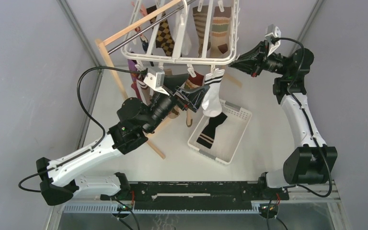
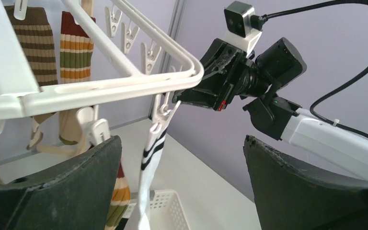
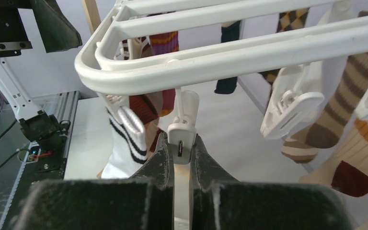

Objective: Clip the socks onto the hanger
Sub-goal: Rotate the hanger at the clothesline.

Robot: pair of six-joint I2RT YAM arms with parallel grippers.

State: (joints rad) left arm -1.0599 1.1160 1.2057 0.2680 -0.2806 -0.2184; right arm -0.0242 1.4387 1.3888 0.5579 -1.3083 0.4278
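The white hanger [image 1: 182,60] hangs at the top centre with several socks clipped to it, among them a striped brown-tan sock [image 1: 220,28] and an argyle one [image 1: 165,36]. A white sock with black stripes [image 1: 212,98] hangs from a clip on the near bar. My left gripper [image 1: 199,93] is open. In the left wrist view the white sock [image 2: 151,158] hangs free between the jaws [image 2: 182,143], nearer the left finger. My right gripper [image 1: 235,63] is shut on a white clip [image 3: 182,139] at the hanger's corner [image 3: 105,72], beside that sock [image 3: 124,139].
A white slotted basket [image 1: 235,143] stands on the table below the hanger, with a black sock with white stripes [image 1: 211,130] in it. A wooden stand [image 1: 117,79] with a metal rod [image 1: 143,31] carries the hanger at the back left.
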